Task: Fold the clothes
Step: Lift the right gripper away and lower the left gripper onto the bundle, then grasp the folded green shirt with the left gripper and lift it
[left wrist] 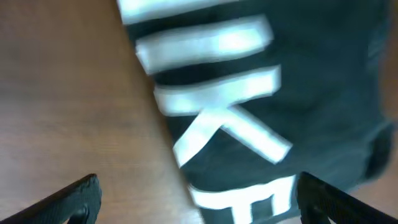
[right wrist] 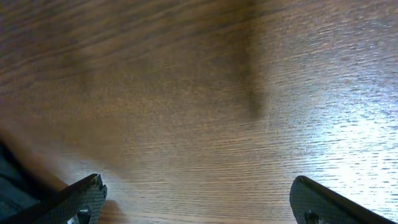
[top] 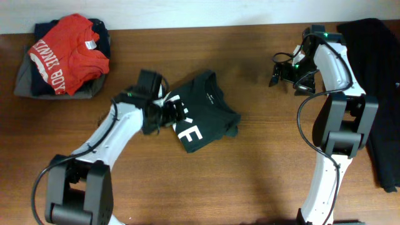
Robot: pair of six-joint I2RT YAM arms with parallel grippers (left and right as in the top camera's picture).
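Two empty, wide-open grippers: left gripper (top: 170, 115) over the black T-shirt (top: 206, 106) at the tabletop (top: 256, 169) middle, right gripper (top: 275, 72) above bare wood. A shallow pinch might drag its folds apart.

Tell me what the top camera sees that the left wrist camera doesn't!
Only the overhead view shows the left arm and right arm, the red tee on a pile of clothes at the picture's top left, a dark cloth at the right edge, and the whole outline of the black T-shirt. Only the left wrist view shows the white letters up close and blurry, with the left jaws spread wide at its bottom corners. Both show the black T-shirt with white lettering on the wooden table.
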